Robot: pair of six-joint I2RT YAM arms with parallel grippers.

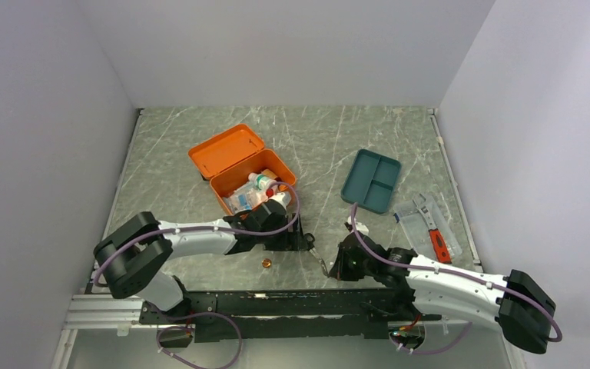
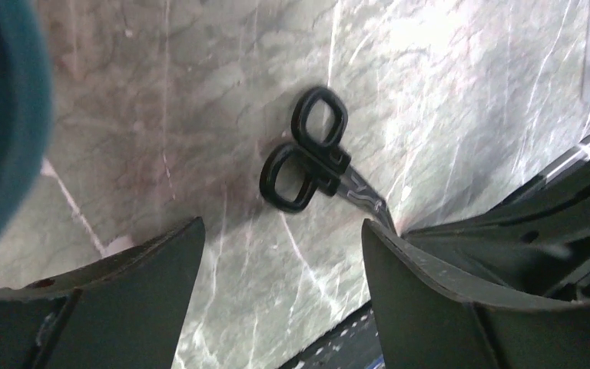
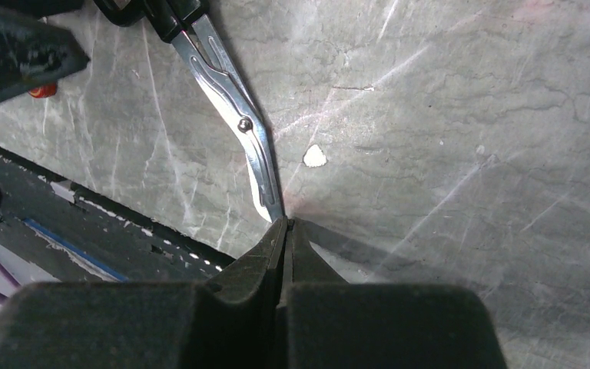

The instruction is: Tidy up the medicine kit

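Observation:
The orange medicine kit [image 1: 227,148] lies open at the table's middle left, with bottles in its box [image 1: 254,191]. Black-handled scissors [image 2: 308,160] lie on the marble between my two grippers. My left gripper [image 2: 283,224] is open, and the scissors' handle rings sit just beyond its fingertips, not between them. My right gripper [image 3: 284,223] is shut, its fingertips pinching the tip of the scissors' [image 3: 230,104] steel blades. In the top view the left gripper [image 1: 307,244] and right gripper [image 1: 329,267] nearly meet near the table's front edge.
A flat teal divided tray [image 1: 371,181] lies right of the kit. A clear plastic case [image 1: 429,221] with a red item lies at the far right. A small orange piece [image 1: 266,264] sits by the front rail [image 1: 276,304]. A blurred teal shape [image 2: 0,100] fills the left wrist view's left edge.

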